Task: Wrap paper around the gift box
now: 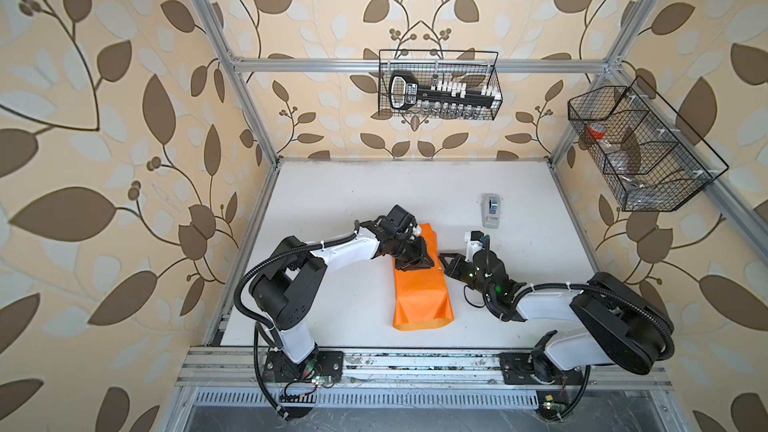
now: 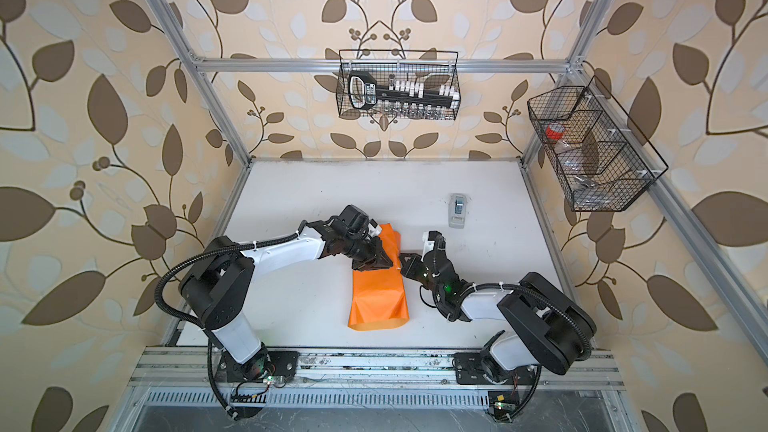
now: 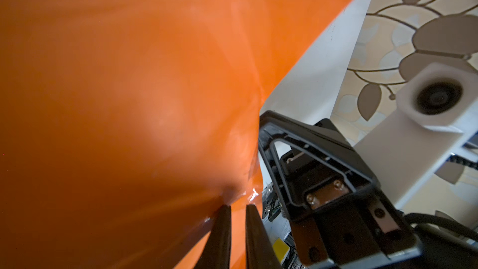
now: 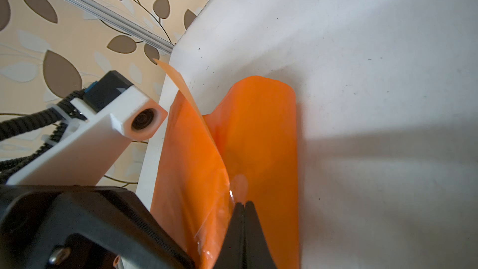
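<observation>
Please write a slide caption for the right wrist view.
Right hand, shut, presses on the folded orange paper on the white table.

Twin overhead views; wrist cameras close on paper (image 3: 129,99).

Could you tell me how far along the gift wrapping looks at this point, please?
Done: the paper is folded into a long tube, and no box shows. In hand: the left pincer presses its nearly shut tips on the paper, and the right pincer, shut, meets it at the seam. Left: both ends are open; the tape dispenser sits apart.
</observation>
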`<state>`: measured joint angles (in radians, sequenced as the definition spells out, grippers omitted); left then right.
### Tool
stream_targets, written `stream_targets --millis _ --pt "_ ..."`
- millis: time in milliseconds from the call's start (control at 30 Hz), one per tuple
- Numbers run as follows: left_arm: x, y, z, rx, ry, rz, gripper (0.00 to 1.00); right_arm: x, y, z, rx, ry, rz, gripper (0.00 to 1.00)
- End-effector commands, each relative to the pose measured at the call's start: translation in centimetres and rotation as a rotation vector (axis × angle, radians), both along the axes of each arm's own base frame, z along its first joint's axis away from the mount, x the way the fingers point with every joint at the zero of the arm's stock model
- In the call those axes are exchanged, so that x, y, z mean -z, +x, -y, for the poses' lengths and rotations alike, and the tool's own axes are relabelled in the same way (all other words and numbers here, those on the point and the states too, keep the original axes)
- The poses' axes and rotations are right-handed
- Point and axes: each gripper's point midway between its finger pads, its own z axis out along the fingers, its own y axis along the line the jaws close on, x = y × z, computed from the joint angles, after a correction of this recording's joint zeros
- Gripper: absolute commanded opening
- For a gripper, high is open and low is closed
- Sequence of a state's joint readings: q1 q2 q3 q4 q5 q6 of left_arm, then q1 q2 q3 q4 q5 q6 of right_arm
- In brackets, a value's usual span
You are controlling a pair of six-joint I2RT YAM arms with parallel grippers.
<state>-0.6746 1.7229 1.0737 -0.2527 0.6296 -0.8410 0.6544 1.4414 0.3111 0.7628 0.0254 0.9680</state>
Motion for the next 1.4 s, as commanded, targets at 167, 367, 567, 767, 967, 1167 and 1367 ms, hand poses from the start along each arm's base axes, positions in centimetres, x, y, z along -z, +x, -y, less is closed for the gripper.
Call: stream_targets --millis 167,367,567,767,967,1167,1367 --pt "5.6 -1.2 -2.9 -0.046 0.200 -0.065 0.15 -0.8 0.8 -1.6 -0.035 0.015 0.012 0.00" --pt "5.7 -1.2 -2.9 -0.046 0.200 -0.068 0.16 -1.3 1.5 -2.6 -0.054 -0.008 0.014 0.00" --pt "5.9 -1.3 -2.9 -0.043 0.201 -0.073 0.16 -0.5 2.1 -3.1 -0.081 -0.083 -0.030 0.00" --pt "6.1 -1.2 -2.8 -0.046 0.199 -0.075 0.15 0.6 2.1 -4.1 -0.106 -0.151 -0.078 0.00" --pt "6.2 -1.1 -2.7 -0.046 0.198 -0.076 0.15 1.7 2.3 -4.8 -0.131 -0.186 -0.119 0.00" --pt "4.9 -0.6 -2.1 -0.021 0.182 -0.060 0.16 1.9 3.0 -2.5 -0.125 -0.209 -0.148 0.00" --pt "-0.7 1.5 0.4 0.053 0.110 0.028 0.22 0.9 2.6 1.7 -0.101 -0.266 -0.158 0.12"
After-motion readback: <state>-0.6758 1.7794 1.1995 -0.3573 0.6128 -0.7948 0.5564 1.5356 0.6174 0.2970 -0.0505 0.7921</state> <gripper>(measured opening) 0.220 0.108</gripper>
